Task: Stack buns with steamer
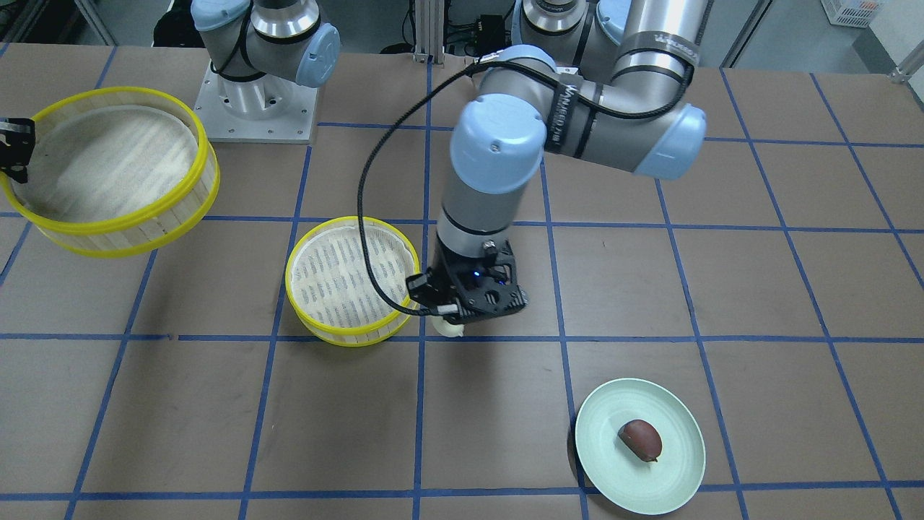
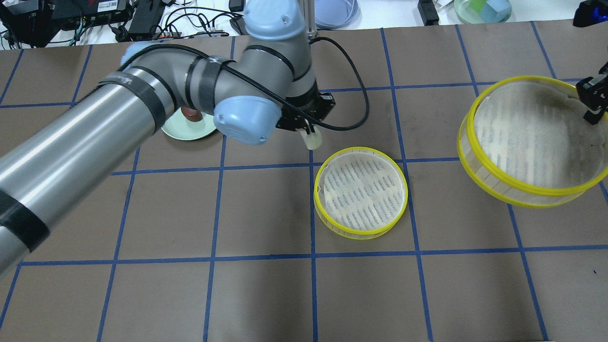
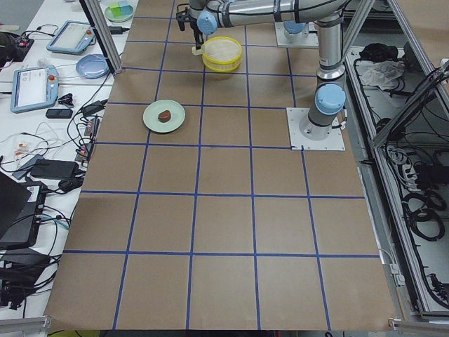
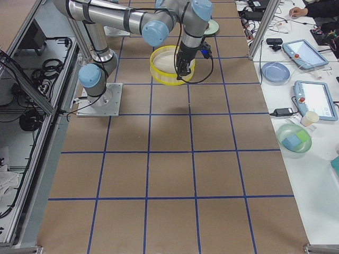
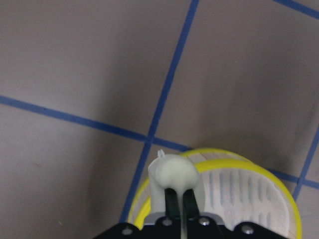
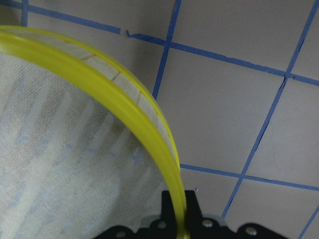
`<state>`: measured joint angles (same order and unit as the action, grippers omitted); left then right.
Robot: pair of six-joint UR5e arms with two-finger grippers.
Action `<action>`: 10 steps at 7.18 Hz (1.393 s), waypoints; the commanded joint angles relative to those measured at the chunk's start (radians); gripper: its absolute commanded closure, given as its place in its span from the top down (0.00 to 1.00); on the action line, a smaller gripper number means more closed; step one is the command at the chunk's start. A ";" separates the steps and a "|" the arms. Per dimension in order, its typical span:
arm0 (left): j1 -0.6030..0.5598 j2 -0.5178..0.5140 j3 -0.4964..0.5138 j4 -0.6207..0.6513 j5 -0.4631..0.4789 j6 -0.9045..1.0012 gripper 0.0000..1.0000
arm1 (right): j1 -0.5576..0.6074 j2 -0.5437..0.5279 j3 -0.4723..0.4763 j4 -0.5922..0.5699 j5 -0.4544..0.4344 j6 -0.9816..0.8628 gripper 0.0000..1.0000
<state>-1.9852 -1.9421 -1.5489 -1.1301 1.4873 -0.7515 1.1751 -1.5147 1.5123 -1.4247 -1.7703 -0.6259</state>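
Note:
My left gripper [image 1: 453,323] is shut on the cream-white bun [image 1: 452,330] and holds it just outside the rim of the steamer tier [image 1: 339,278] that rests mid-table. The bun also shows in the overhead view [image 2: 313,140] and between the fingers in the left wrist view [image 5: 174,173]. My right gripper [image 2: 592,100] is shut on the yellow rim of the second steamer tier [image 2: 527,137] and holds it tilted above the table. The dark reddish-brown bun [image 1: 640,439] lies on the pale green plate [image 1: 613,462].
In the overhead view the left arm [image 2: 142,99] partly hides the plate [image 2: 186,130]. Blue tape lines grid the brown table. Tablets, bowls and cables lie on the side bench [image 3: 42,84] beyond the table's far edge.

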 commanded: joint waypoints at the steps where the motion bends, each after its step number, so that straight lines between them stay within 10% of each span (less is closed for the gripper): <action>1: -0.127 -0.009 -0.052 0.012 -0.010 -0.171 0.00 | 0.000 0.001 0.000 0.000 -0.001 0.000 0.00; 2: -0.156 -0.024 -0.065 0.047 -0.013 -0.193 0.00 | 0.000 0.001 0.000 0.000 -0.001 0.000 0.00; 4: -0.164 -0.023 -0.082 0.055 -0.009 -0.129 0.72 | 0.000 0.001 0.000 0.000 -0.001 0.000 0.00; 10: -0.133 0.003 -0.076 0.056 0.002 -0.099 0.93 | 0.001 0.005 0.000 -0.006 0.008 0.003 0.00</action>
<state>-2.1354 -1.9515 -1.6284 -1.0723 1.4867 -0.8690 1.1752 -1.5105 1.5125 -1.4282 -1.7685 -0.6251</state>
